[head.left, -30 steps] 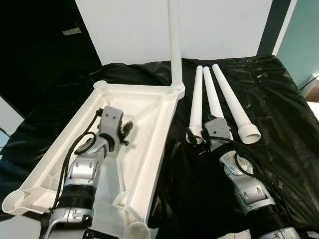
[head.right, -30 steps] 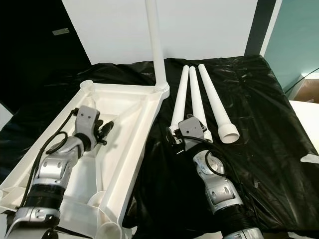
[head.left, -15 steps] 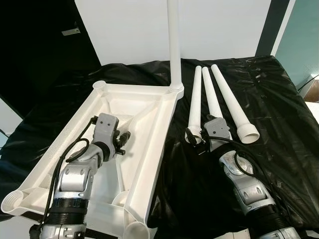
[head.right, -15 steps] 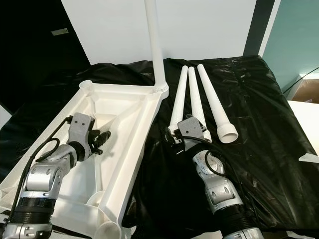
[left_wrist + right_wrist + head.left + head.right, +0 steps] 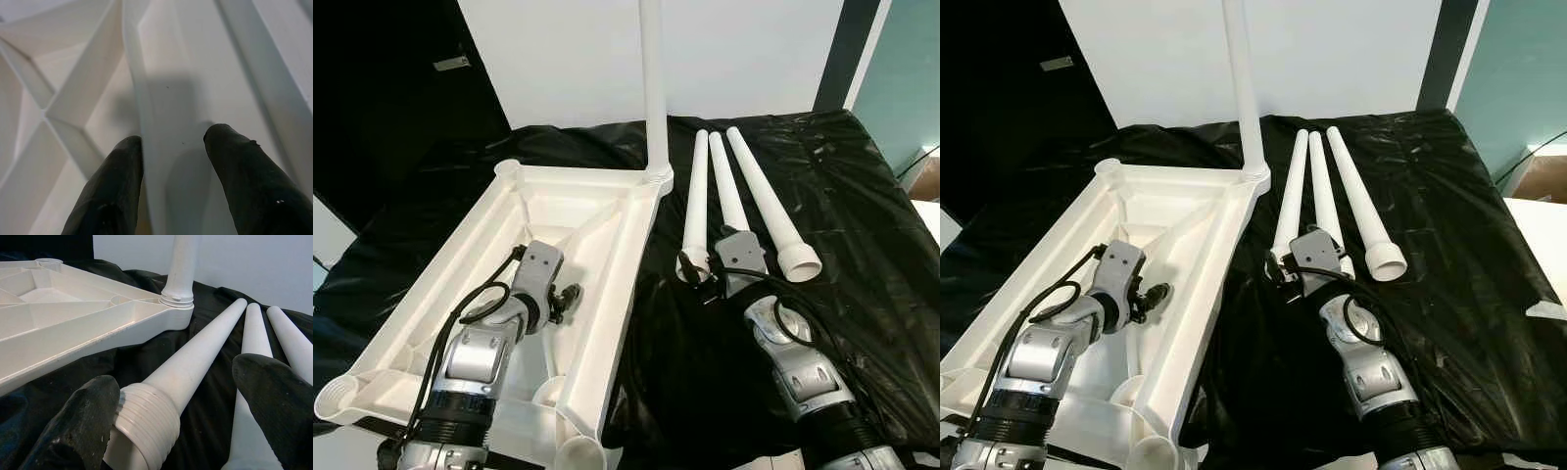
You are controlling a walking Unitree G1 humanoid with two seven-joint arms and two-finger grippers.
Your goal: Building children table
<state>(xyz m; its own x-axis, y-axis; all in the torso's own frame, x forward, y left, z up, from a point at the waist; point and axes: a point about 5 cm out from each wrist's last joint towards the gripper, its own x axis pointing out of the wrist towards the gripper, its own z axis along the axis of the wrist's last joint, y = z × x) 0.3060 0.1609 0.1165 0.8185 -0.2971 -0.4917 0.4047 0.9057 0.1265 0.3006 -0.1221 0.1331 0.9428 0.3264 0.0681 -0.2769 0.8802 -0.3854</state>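
Our left gripper (image 5: 171,147) reaches into the upturned tabletop (image 5: 597,211), fingers spread astride a rib. Our right gripper (image 5: 181,401) stretches forward, fingers parted around the nearest loose leg (image 5: 696,211), not clamped.

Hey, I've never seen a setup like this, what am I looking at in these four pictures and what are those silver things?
The silver things are the two arms of a humanoid robot, each ending in a claw with two black fingers. The two wide pictures come from cameras in its head, looking down. The two close-ups come from cameras on its wrists.

On a black sheet lies a white plastic tabletop, turned upside down. One table leg already stands upright in its far corner. Three loose legs lie side by side to the right of it.

The left claw is open, over a rib on the underside of the tabletop. The right claw is open around the threaded end of the nearest loose leg. Neither holds anything yet.
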